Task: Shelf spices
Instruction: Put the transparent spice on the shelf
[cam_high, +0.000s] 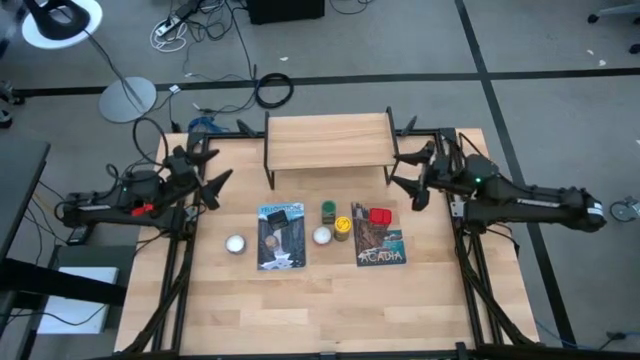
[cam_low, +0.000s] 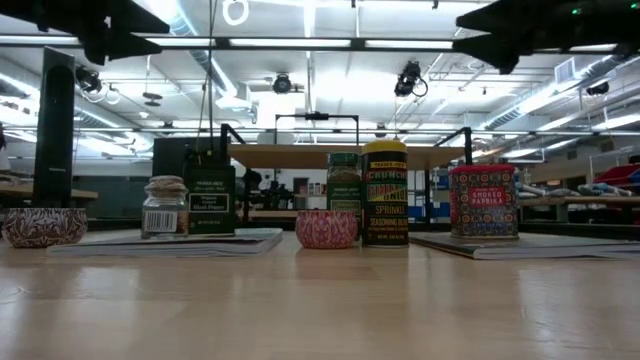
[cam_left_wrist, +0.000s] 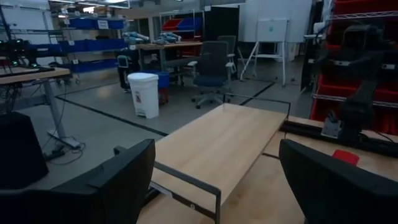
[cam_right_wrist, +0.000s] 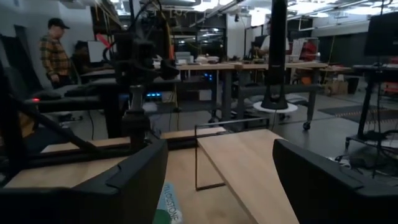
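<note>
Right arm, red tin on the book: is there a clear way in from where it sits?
Probably yes. The right gripper is open beside the shelf, and the red tin stands near it on the book, with bare table between. The yellow-capped jar is on its far side.

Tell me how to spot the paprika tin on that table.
Find the wooden shelf at the table's far edge, then the picture book in front of it, toward the right arm. The red tin stands on that book; it is the only red, boxy container.

Two short round tins (cam_high: 235, 243) (cam_high: 321, 235) and two picture books (cam_high: 280, 236) (cam_high: 379, 244) lie on the table (cam_high: 330, 310), apparently flat.
</note>
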